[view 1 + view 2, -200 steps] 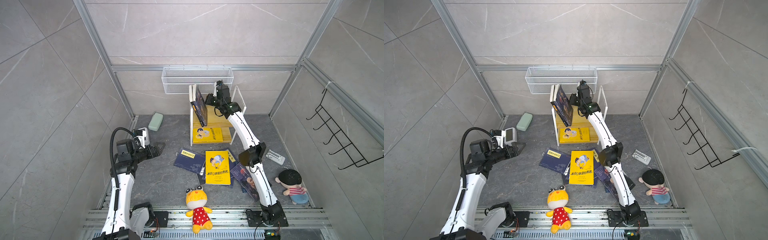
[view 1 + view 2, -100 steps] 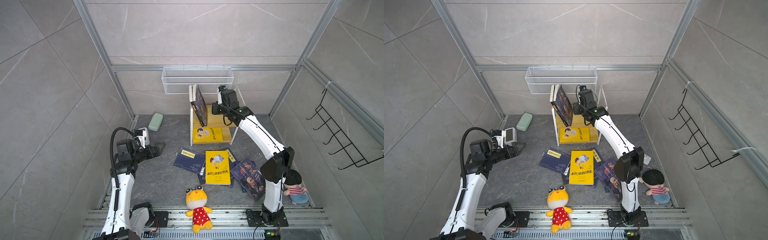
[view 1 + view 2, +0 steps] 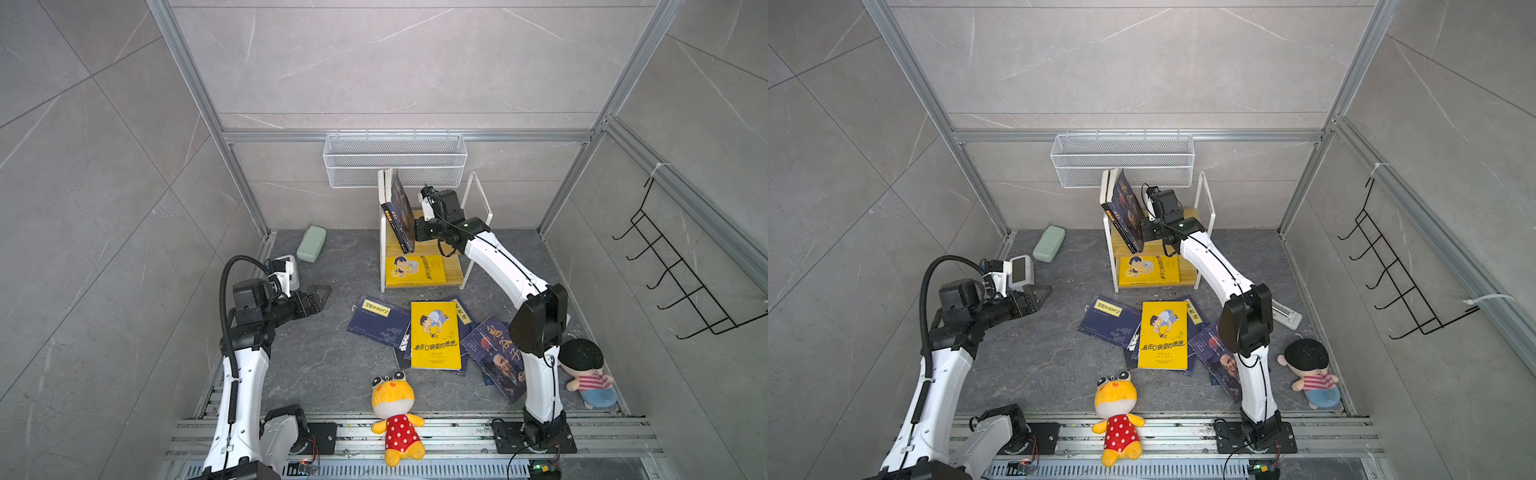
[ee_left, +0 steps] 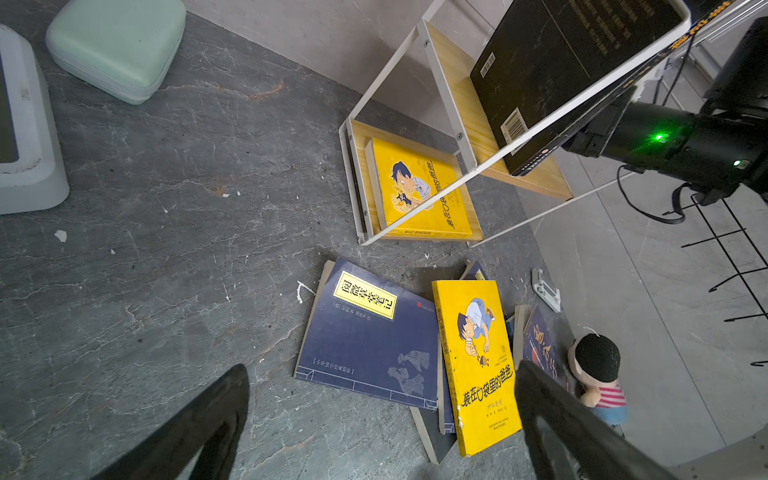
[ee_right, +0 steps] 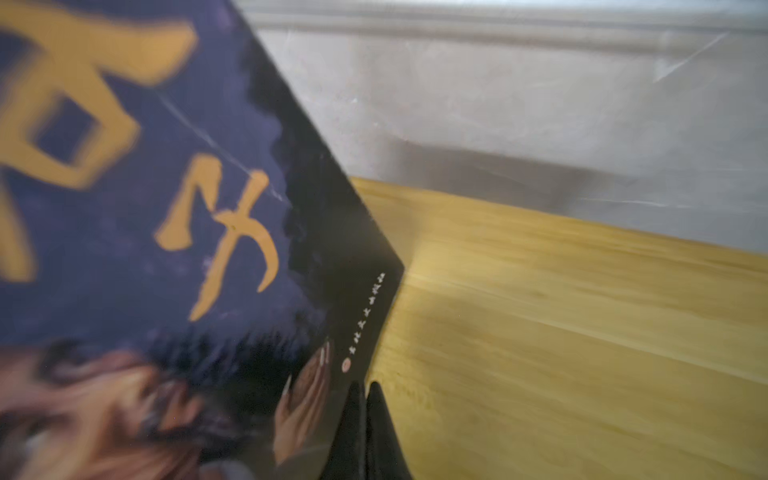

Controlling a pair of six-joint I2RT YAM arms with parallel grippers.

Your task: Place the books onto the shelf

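The shelf point(image 3: 452, 272) point(image 3: 1204, 195) stands at the back wall. A dark navy book point(image 3: 402, 216) point(image 3: 1128, 216) point(image 5: 124, 208) leans on its top board, and a yellow book point(image 3: 413, 270) point(image 4: 419, 187) lies flat on the lower board. My right gripper point(image 3: 415, 236) point(image 5: 362, 388) is shut, its tips against the leaning book's lower front corner with nothing between them. On the floor lie a yellow book point(image 3: 434, 336) point(image 4: 478, 365), a navy book with a yellow label point(image 3: 376, 320) point(image 4: 370, 336) and a navy old-man book point(image 3: 496, 357). My left gripper point(image 3: 320, 293) point(image 4: 382, 368) hangs open left of them.
A white wire basket point(image 3: 395, 160) hangs above the shelf. A green case point(image 3: 311, 243) and a white device point(image 3: 289, 272) sit at the back left. A yellow frog plush point(image 3: 395, 411) and a boy doll point(image 3: 586, 370) lie in front. A black hook rack point(image 3: 673, 270) hangs on the right wall.
My right gripper has slid down and forward along the leaning navy book, and its elbow has swung out to the right. The left arm has not moved.
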